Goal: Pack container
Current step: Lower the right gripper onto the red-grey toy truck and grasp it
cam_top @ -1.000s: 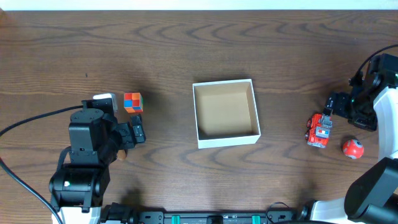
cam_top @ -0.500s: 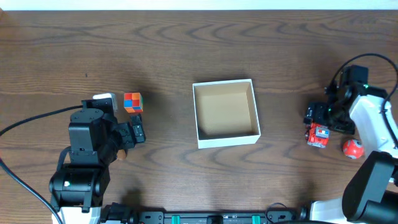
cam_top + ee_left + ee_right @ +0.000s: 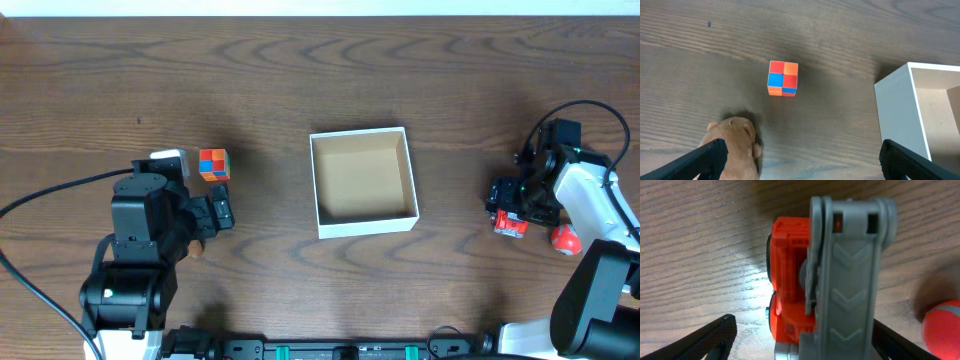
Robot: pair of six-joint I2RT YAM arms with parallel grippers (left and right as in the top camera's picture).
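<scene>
The container (image 3: 366, 226), a square white-walled box with a brown inside, stands mid-table and looks empty; its corner shows in the left wrist view (image 3: 896, 117). My right gripper (image 3: 508, 203) is open, low over a red toy fire truck (image 3: 511, 224). In the right wrist view the gripper (image 3: 805, 342) has a jaw on each side of the truck (image 3: 787, 275) with its grey ladder (image 3: 847, 280); neither jaw touches it. My left gripper (image 3: 217, 212) is open and empty (image 3: 805, 162), near a multicoloured cube (image 3: 213, 164) (image 3: 783, 77) and a brown plush toy (image 3: 735, 142).
A red ball (image 3: 567, 239) lies just right of the fire truck, also at the right edge of the right wrist view (image 3: 942, 327). Black cables trail from both arms at the left and right table edges.
My right arm has swung in from the right and down over the fire truck, so its open jaws now straddle it. The left arm and the other toys have not moved.
</scene>
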